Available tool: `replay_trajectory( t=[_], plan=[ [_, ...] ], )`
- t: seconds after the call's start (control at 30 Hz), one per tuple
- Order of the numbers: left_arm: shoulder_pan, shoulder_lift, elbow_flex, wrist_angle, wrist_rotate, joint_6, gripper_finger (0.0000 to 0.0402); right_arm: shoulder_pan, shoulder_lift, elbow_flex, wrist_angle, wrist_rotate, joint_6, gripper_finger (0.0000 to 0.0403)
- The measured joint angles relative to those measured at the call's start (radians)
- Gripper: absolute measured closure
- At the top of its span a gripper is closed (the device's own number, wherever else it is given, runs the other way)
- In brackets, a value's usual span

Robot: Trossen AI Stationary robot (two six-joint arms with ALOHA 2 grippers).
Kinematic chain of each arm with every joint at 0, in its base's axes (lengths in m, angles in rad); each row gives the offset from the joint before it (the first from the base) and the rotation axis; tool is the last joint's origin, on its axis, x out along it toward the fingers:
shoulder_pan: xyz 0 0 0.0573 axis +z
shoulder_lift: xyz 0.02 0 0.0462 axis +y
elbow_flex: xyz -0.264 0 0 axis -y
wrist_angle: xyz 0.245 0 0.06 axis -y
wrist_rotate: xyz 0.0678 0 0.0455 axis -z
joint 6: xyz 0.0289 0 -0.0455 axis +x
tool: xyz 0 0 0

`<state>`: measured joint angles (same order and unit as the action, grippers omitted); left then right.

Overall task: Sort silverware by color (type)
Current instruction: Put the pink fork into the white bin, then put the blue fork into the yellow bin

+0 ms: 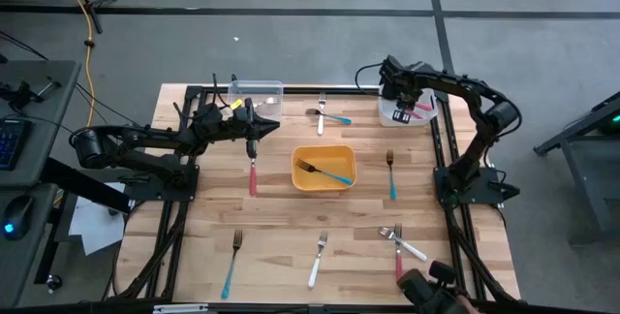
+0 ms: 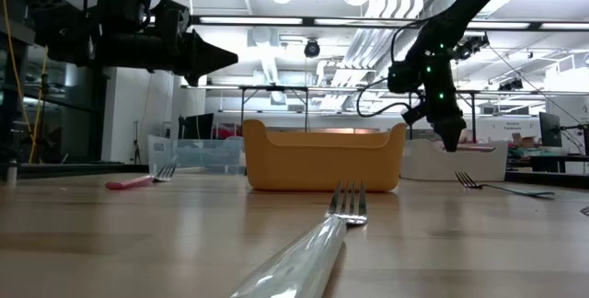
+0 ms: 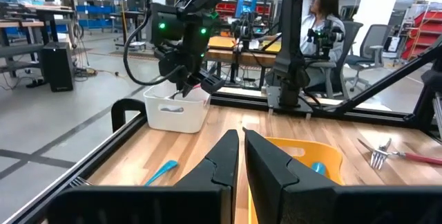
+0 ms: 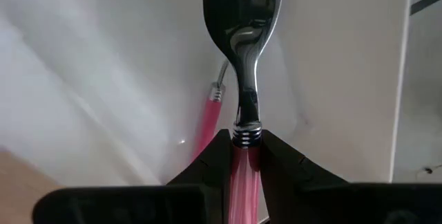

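Right pincer (image 4: pixel 243 156): clamped on pink fork (image 4: pixel 243 51), over white bin (image 1: pixel 399 114).
Left pincer (image 3: pixel 240 141): closed, empty, above counter (image 1: pixel 281 232).

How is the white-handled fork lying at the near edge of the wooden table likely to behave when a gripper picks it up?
The white-handled fork with metal tines looks rigid, so it should lift without bending. Its glossy handle may slip or pivot between the fingers. It is thin and lies flat on the wooden table, so getting fingers around it probably means scraping the wood; rolling seems unlikely.
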<state>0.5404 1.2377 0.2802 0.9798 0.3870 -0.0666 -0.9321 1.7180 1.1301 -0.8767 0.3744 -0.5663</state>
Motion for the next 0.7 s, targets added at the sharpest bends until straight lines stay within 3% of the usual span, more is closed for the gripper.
replay_trajectory(
  t=[0.23, 0.53, 0.7],
  plan=[
    [0.0, 0.0, 0.0, -0.001, 0.0, 0.0, 0.0384, -0.033, 0.036, 0.0, 0.036, -0.009, -0.002, 0.0352],
    [0.0, 0.0, 0.0, -0.025, -0.003, -0.009, 0.0384, -0.032, 0.026, 0.0, 0.046, 0.017, 0.008, 0.0273],
    [-0.003, 0.0, 0.0, -0.026, -0.003, -0.006, 0.0386, -0.009, -0.047, 0.0, 0.044, 0.044, 0.072, 0.0284]
  ],
)
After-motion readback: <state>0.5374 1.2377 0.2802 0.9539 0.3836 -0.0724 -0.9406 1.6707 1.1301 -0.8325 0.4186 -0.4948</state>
